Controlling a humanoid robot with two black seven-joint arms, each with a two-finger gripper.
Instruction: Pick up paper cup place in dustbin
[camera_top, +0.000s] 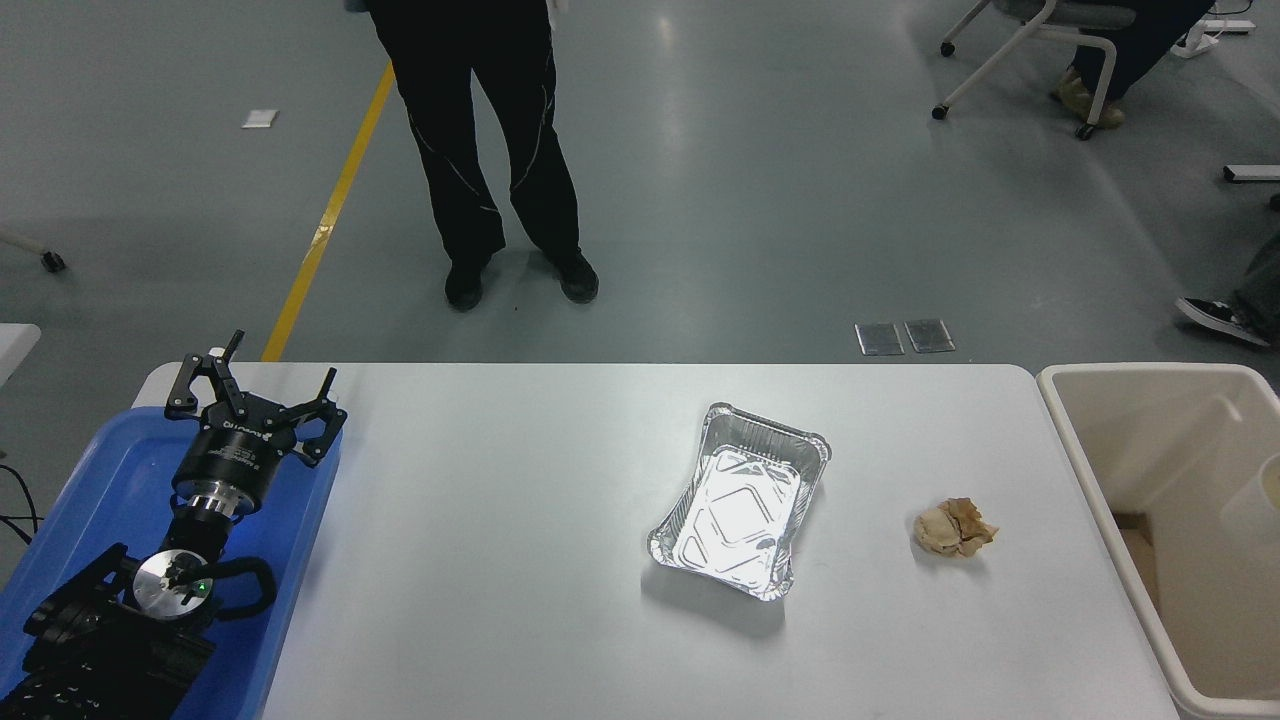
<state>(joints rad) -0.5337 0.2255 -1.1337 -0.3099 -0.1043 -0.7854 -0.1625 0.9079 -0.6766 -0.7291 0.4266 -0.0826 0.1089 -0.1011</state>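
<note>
We are listing, at the right edge of the frame, the dustbin (1070, 440), a large cream bin standing flush against the table's end, so that anything carried off the table can drop straight in. Inside it, cut by the right edge, we are seeing the paper cup (1252, 505): only a pale tapered sliver with a cream rim shows, which is too little for us to judge whether the task's thing has been let go and the job is finished. The right gripper is not showing anywhere in the frame, so we are unable to tell how its fingers stand or whether it holds anything. At the lower left we are noting the left gripper (255, 390), parked over the blue tray (110, 470) with its black fingers spread wide and nothing between them; we are taking this as a rest pose, out of the working area. On the table (500, 600) in the middle of the frame we are recording a foil tray (740, 500), lying at a slant and holding nothing, and just to its right, well apart from it, a crumpled paper wad (955, 527). At the top of the frame a person's legs (490, 150) are standing on the grey floor, well back from the table's far edge.
</note>
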